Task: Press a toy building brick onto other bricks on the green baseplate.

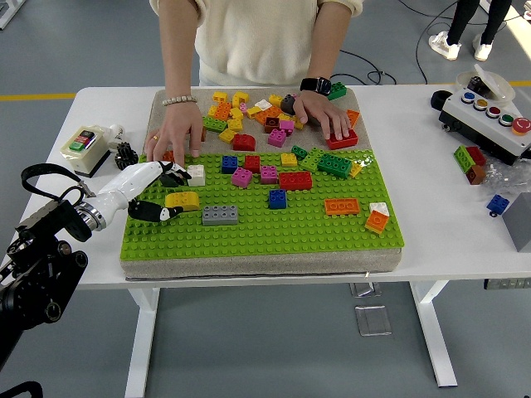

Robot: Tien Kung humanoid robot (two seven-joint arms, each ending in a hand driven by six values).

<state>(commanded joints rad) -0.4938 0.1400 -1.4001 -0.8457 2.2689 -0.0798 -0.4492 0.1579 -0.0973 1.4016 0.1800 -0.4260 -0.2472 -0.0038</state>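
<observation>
The green baseplate point(249, 236) lies on a grey mat mid-table, with several bricks pressed on it. A yellow curved brick point(182, 200) sits near its left side, a grey brick point(220, 215) just right of it and a white brick point(196, 175) behind. My left hand point(162, 194), white with black fingertips, is open at the yellow brick's left end, thumb in front and fingers behind, holding nothing. One of the person's hands point(176, 137) rests on the plate's back left. The other, wearing a watch, lies on a red brick point(342, 139).
Loose bricks point(245, 112) are piled on the mat behind the plate. A switch box point(83, 148) and a black gear point(125, 154) sit at the left. A button box point(489, 112) and a few bricks point(471, 162) stand at the right.
</observation>
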